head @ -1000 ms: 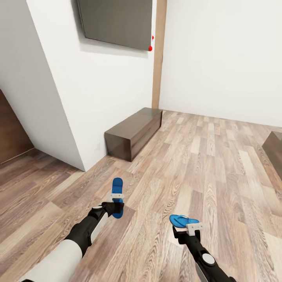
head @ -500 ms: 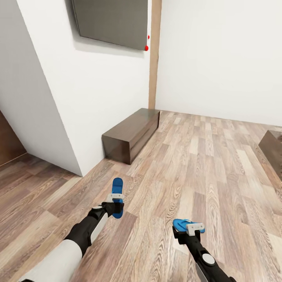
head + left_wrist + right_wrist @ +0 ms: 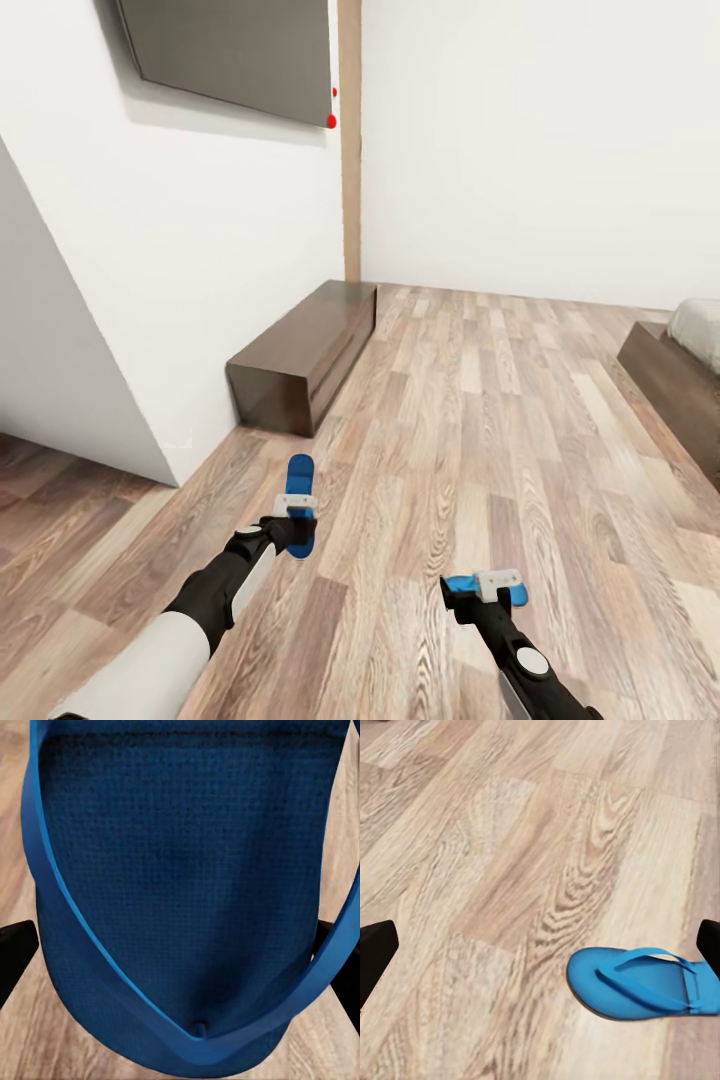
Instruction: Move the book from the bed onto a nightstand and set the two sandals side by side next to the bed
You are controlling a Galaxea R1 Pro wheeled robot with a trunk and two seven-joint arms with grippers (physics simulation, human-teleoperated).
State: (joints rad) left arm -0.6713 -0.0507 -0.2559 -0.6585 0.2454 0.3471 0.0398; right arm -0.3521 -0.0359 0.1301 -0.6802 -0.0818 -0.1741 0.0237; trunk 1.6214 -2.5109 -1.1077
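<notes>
A bedroom with white walls (image 3: 520, 150) and a brown wood-plank floor (image 3: 480, 420), seen from the robot's head. At the right edge is a corner of the bed (image 3: 670, 375), a dark wooden frame with a slice of pale grey mattress (image 3: 700, 330) on it. Against the left wall stands a long low dark cabinet (image 3: 300, 360), with a dark flat screen (image 3: 230, 45) hung above it. Both arms reach forward, well apart from the bed. The left gripper (image 3: 297, 515) is clamped across one blue sandal (image 3: 299, 470), which is held off the floor with its toe pointing back toward the robot. In the left wrist view that sandal's textured sole (image 3: 180, 885) spans the gap from one dark fingertip (image 3: 15, 952) to the other. The other blue sandal (image 3: 457, 584) sits just at the right gripper (image 3: 487, 590). In the right wrist view it lies flat, strap up (image 3: 641, 982), off to one side, while the fingertips (image 3: 375, 956) stand wide apart with bare floor between them, so that gripper looks released. Whether the sandal rests on the floor cannot be told. The sandals are probably light, bendy foam with a grippy surface. Pinching across the sole's width near the middle should hold them level.
</notes>
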